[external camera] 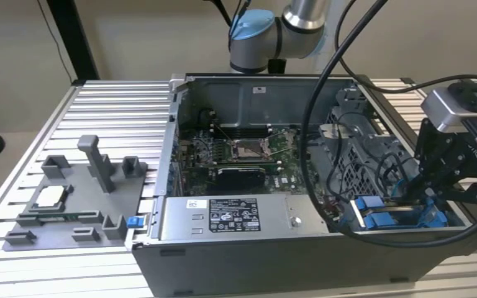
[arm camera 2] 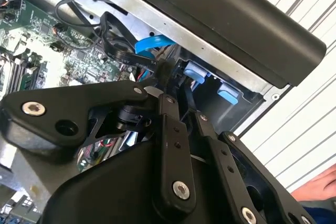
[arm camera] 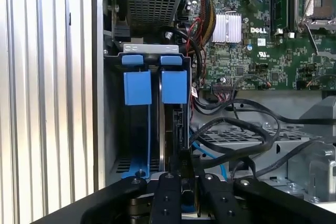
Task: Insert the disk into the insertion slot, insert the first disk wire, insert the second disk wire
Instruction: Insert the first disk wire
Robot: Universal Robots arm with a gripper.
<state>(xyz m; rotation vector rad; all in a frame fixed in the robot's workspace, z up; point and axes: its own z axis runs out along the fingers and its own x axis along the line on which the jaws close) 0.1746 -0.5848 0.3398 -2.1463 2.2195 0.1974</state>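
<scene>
Green motherboard [arm camera: 252, 51], blue drive-bay tabs [arm camera: 137, 87], black tool [arm camera: 185, 170], silver ribbed table [arm camera: 47, 77], black cables [arm camera: 236, 129].

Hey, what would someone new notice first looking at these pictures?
An open computer case sits on the slatted metal table, its green motherboard exposed. At the exterior view's right, the black gripper hangs at the drive cage, beside its bright blue tabs.

slatted aluminium table [external camera: 114, 105] bearing an open computer case [external camera: 288, 267] and, at the exterior view's left, a grey fixture plate [external camera: 89, 202].
</scene>
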